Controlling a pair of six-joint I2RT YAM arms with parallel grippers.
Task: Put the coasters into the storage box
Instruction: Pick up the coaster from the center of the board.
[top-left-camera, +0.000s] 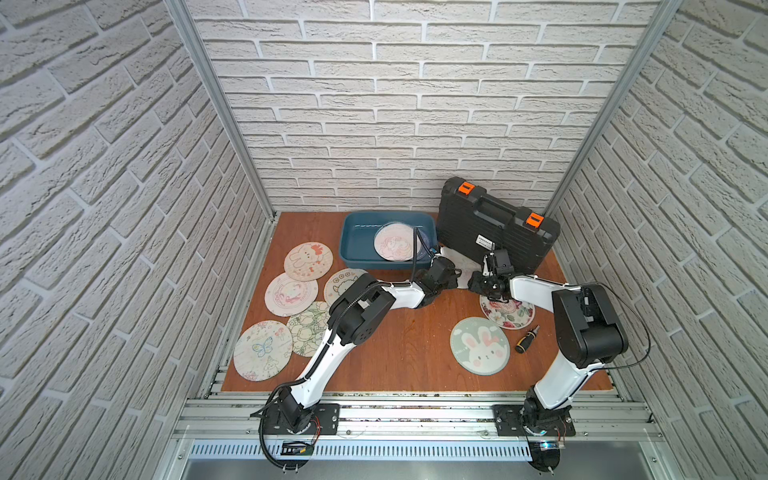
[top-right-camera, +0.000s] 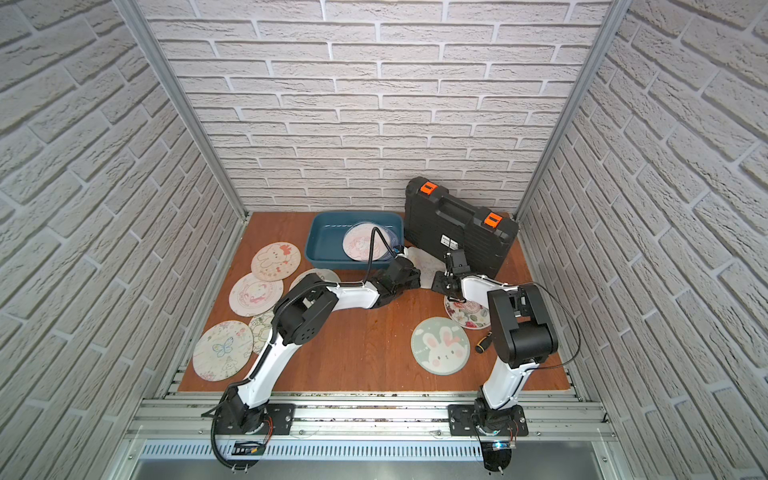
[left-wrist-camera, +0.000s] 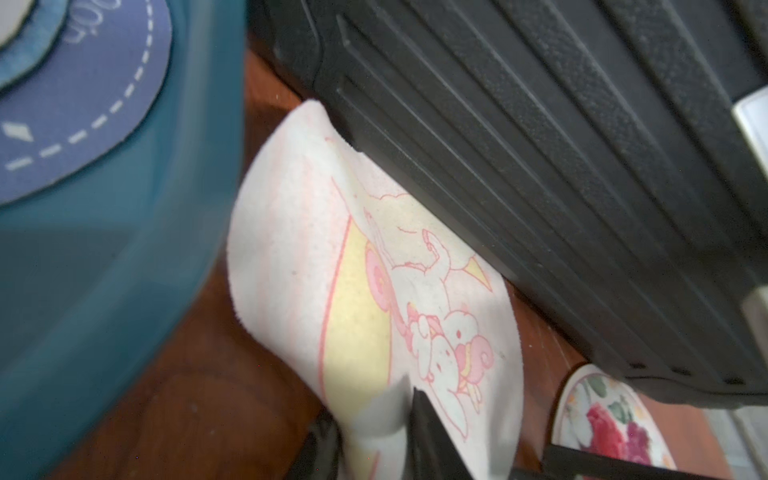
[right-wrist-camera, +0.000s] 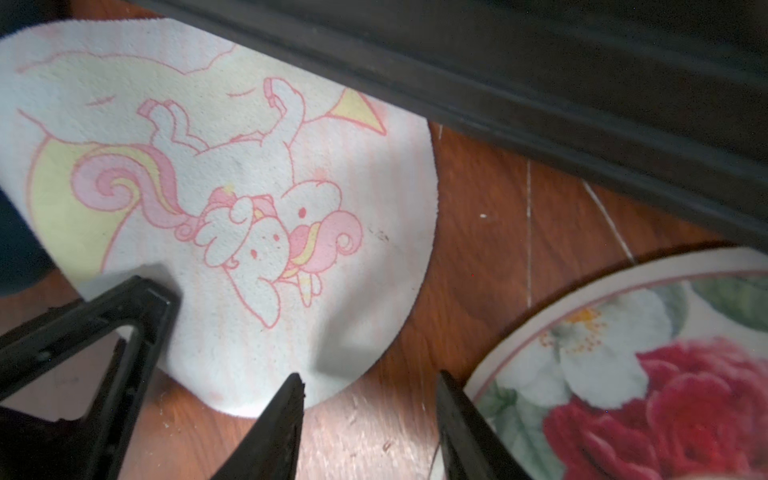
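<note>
one unicorn coaster (left-wrist-camera: 374, 291) being pinched at near rim by left gripper (left-wrist-camera: 374, 428), fingers (left-wrist-camera: 428, 432) clenched on curled-up edge, likely for peeling off table (right-wrist-camera: 478, 249). coaster lying at 3 o'clock of storage box (top-left-camera: 353, 253), far edge being wedged at black case (top-left-camera: 498, 232). right gripper (right-wrist-camera: 370, 390) being held spread, empty, beside floral coaster (right-wrist-camera: 623, 374), probably waiting. several coasters (top-left-camera: 392, 243) being kept in box; five being left at 9 o'clock.

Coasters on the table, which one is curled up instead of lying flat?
The round white fabric coaster with the pink unicorn, between the teal plastic tray and the black ribbed case: its edge curls upward, while the others there lie flat.
</note>
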